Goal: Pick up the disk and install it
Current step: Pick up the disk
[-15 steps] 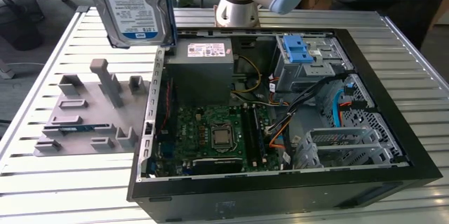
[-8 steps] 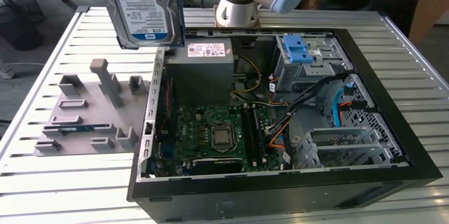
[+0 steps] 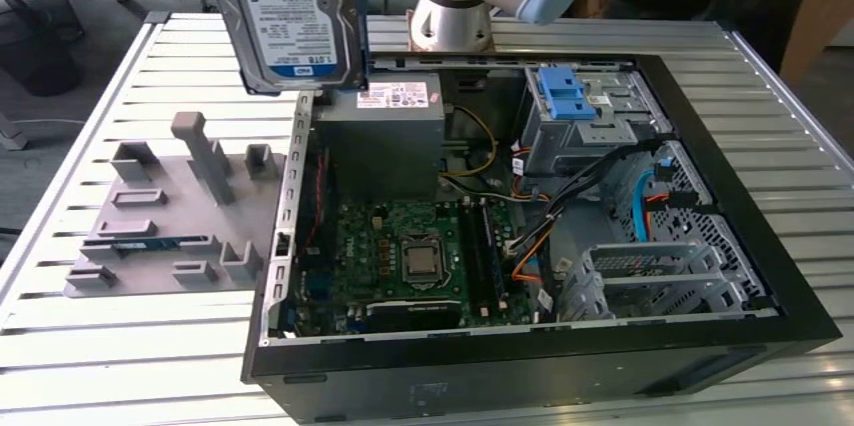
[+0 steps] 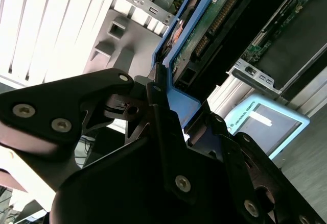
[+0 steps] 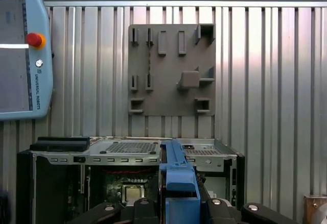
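The tool [image 4: 153, 92] was closed tight on the blue plastic frame of the disk [image 3: 296, 16]. It held the disk upright in the air above the desk [image 3: 94, 346], over the wall of the open computer case [image 3: 534, 361] on the exterior view's left, just beside the grey parts holder [image 3: 160, 236]. The disk looked stiff, dense for its size and smooth-faced, and probably sensitive to knocks, with its circuit board bare on one side. The frame's edges therefore seemed the sound place to grip, not the label or the board.
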Controlling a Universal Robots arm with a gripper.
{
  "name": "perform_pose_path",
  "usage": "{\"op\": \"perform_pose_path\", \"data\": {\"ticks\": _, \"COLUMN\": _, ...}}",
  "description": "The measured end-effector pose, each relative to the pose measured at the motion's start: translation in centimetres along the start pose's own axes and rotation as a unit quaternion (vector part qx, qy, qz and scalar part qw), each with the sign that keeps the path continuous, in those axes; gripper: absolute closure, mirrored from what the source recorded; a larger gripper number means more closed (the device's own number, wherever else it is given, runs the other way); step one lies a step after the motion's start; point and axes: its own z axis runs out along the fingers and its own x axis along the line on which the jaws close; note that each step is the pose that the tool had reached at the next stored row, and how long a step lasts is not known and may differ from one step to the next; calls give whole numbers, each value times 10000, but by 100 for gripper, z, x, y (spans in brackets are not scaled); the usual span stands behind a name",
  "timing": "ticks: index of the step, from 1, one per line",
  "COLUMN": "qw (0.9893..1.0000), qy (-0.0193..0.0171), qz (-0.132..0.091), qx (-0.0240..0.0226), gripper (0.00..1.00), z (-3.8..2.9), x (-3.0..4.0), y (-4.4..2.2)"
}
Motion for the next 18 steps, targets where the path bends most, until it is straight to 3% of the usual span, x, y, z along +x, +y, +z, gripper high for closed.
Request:
{"op": "perform_pose_path", "data": {"ticks": 11, "qw": 10000, "qy": 0, "qz": 0, "qx": -3, "gripper": 64, "z": 1, "x": 15, "y": -126}}
{"op": "perform_pose_path", "data": {"ticks": 18, "qw": 10000, "qy": 0, "qz": 0, "qx": -10, "gripper": 64, "z": 2, "x": 28, "y": -258}}
